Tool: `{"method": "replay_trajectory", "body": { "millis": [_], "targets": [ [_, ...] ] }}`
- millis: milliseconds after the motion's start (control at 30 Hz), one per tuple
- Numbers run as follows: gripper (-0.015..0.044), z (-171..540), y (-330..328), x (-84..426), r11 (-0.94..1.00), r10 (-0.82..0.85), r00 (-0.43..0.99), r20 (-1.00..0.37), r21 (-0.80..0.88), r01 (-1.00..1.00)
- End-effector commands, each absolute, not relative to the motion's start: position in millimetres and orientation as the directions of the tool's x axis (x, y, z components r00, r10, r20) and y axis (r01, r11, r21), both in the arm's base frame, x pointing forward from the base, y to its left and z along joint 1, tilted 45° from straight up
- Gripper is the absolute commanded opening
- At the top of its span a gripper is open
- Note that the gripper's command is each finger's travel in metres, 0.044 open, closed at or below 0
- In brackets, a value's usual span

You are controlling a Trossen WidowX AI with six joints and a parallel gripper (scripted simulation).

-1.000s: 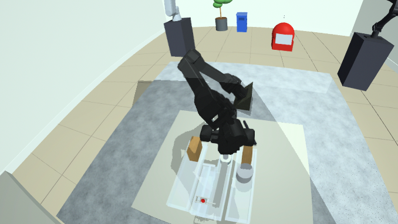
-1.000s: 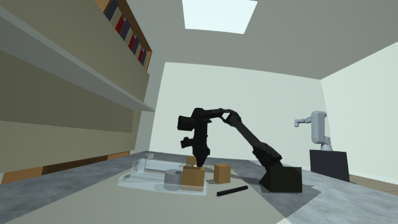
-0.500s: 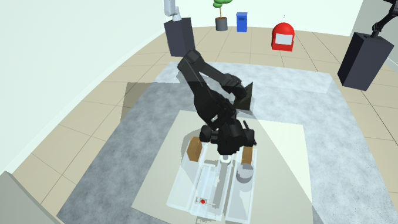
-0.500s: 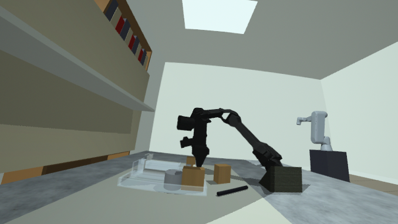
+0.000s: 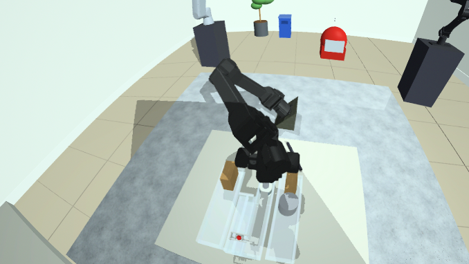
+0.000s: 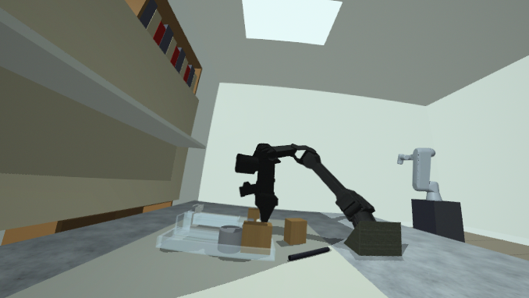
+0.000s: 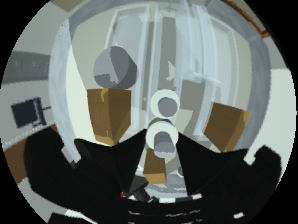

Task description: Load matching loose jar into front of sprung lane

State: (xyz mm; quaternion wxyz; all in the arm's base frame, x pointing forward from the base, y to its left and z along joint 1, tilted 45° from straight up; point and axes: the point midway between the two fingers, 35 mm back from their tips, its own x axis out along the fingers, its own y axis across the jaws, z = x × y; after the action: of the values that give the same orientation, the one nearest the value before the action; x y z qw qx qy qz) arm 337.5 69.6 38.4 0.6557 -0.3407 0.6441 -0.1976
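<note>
My gripper (image 6: 265, 221) (image 7: 161, 132) points down over the front end of the clear lanes and is shut on a white jar with a grey top. The held jar (image 7: 161, 131) is directly in front of a second, matching white jar (image 5: 265, 188) (image 7: 165, 104); from above they look almost touching, in a row. The clear middle lane (image 5: 259, 224) runs away behind the second jar. The fingers and held jar are hidden in the top view by the arm. The pusher plate and front stop are not clearly seen, and I cannot tell whether the held jar touches the lane floor.
A grey cylinder (image 5: 288, 204) (image 6: 230, 239) (image 7: 115, 69) stands in a side lane beside a wooden block (image 5: 291, 183) (image 6: 257, 238) (image 7: 109, 115). Another wooden block (image 5: 229, 176) (image 7: 226, 125) stands across the lanes. A third block (image 6: 295, 231) (image 7: 155, 167) and a black bar (image 6: 308, 254) are nearer the arm's base.
</note>
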Motion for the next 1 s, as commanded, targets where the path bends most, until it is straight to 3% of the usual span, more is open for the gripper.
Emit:
{"method": "replay_trajectory", "body": {
  "millis": [0,967],
  "targets": [
    [0.0000,40.5,70.5,344.4,0.687,-0.699,0.117,-0.706,-0.708,-0.165],
    [0.0000,37.3,68.0,347.2,0.687,-0.699,0.117,-0.706,-0.708,-0.165]
  ]
}}
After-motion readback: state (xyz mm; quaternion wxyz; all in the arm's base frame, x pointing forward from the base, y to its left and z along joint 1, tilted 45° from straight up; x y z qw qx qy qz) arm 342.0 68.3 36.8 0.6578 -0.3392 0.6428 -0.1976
